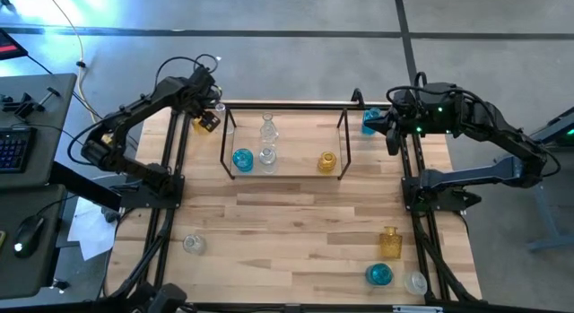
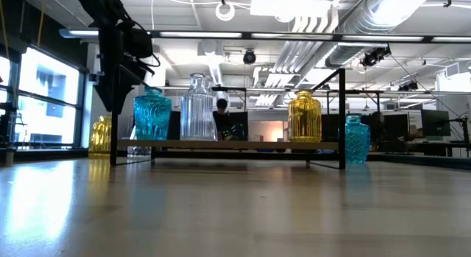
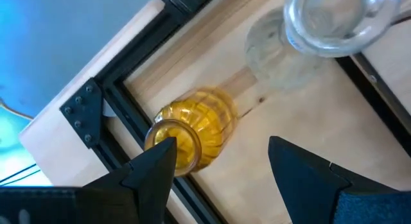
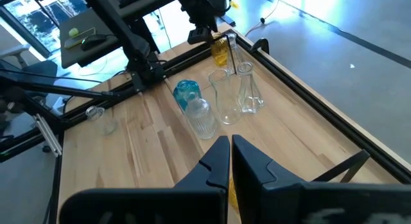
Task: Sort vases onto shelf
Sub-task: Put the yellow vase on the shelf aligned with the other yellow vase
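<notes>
Now on the desk (image 1: 296, 223) we see the shelf (image 1: 285, 134) holding four vases; the left arm's fingers (image 3: 151, 161) hang partly open over a yellow vase (image 3: 192, 131) lying between them, ungripped, outside the shelf's left end. The right arm's fingers (image 4: 215, 161) are closed, empty.

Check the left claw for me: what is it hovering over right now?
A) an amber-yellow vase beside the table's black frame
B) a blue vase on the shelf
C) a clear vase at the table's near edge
A: the left claw stands open above the amber-yellow vase, which sits against the black frame, outside the shelf.
</notes>
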